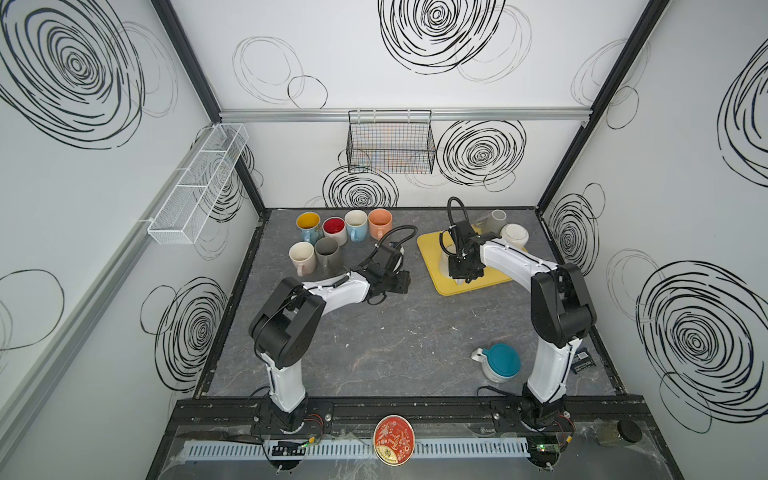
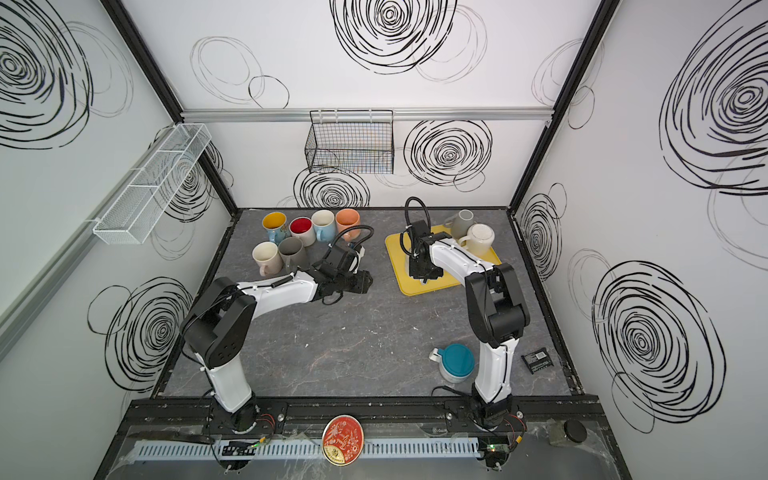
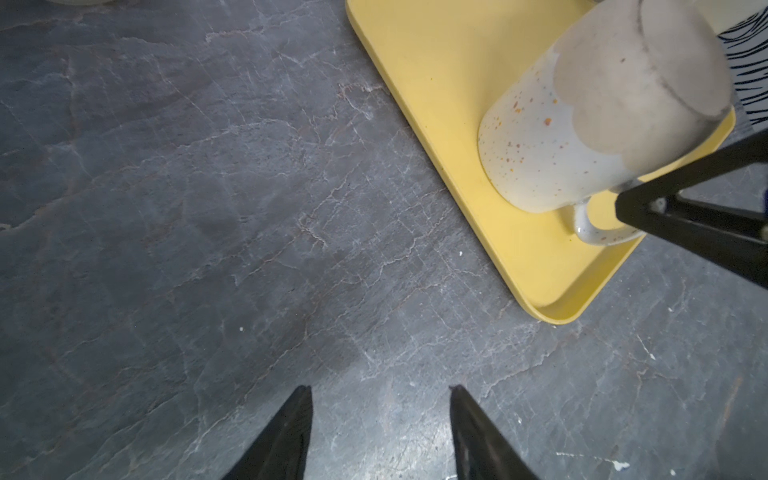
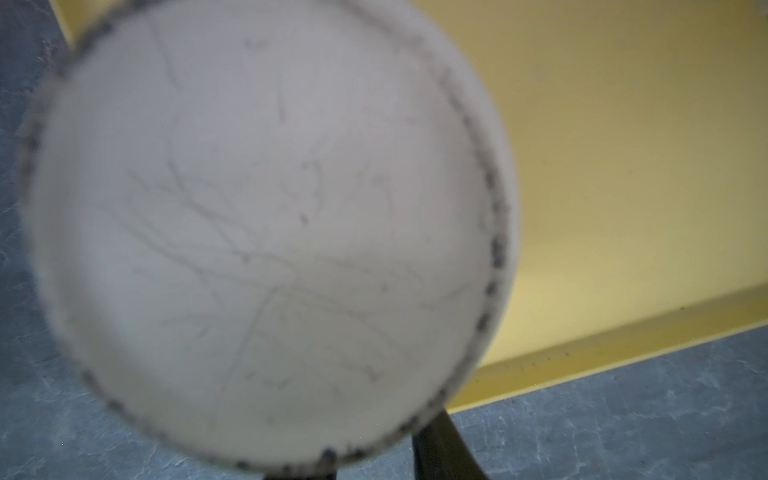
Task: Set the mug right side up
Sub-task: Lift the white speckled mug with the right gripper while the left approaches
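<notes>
A white speckled mug (image 3: 540, 149) stands upside down on the yellow tray (image 3: 436, 62), its unglazed base (image 4: 257, 216) facing up. My right gripper (image 1: 463, 276) hangs straight over it and covers most of it in both top views. Its jaws have closed in on the mug's handle (image 3: 598, 237) near the tray's front edge. One black finger (image 4: 444, 449) shows beside the base; the other is hidden under it. My left gripper (image 3: 380, 388) is open and empty over bare table left of the tray (image 1: 498, 276).
Several upright mugs (image 1: 332, 241) cluster at the back left. A grey mug (image 1: 494, 220) and a cream mug (image 1: 515, 237) sit at the tray's far right corner. A teal-lidded container (image 1: 500, 361) and a black packet (image 1: 584, 361) lie near the right arm's base.
</notes>
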You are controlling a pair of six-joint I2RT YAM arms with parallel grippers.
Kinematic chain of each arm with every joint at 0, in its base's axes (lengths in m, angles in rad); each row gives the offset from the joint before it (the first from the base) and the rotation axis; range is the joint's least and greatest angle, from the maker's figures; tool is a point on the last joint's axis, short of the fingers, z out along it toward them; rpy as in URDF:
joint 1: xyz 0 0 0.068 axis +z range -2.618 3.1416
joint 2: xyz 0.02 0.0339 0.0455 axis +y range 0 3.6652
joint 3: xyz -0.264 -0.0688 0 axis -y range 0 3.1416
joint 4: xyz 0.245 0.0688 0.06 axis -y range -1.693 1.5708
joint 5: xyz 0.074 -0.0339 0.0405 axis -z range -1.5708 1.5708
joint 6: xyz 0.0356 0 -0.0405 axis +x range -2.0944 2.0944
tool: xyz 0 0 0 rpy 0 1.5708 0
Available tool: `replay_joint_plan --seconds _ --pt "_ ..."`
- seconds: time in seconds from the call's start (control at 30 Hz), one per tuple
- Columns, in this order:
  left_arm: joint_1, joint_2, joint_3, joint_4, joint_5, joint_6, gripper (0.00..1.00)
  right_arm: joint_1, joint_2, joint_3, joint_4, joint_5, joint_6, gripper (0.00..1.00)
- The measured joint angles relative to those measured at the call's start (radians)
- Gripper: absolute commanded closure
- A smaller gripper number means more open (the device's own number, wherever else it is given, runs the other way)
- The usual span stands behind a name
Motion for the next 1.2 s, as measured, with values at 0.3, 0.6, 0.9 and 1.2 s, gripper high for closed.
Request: replay_joint_plan --seconds 0.3,0.6,0.9,1.2 --pt "0.002 0.0 -0.002 0.0 0.0 0.0 0.44 0.003 0.009 0.009 0.008 0.014 -0.014 0.9" --pt "0.01 -0.004 -0.004 0.004 0.003 -0.008 0.44 0.002 -0.001 -0.006 0.039 0.006 -0.015 1.0" --pt "0.02 -0.054 -0.031 0.038 0.016 -0.045 0.42 -0.045 -0.137 -0.156 0.186 -0.153 0.044 1.0" --pt "0.04 -0.088 -0.09 0.206 0.122 -0.175 0.36 -0.13 -0.278 -0.323 0.4 -0.344 0.182 1.0"
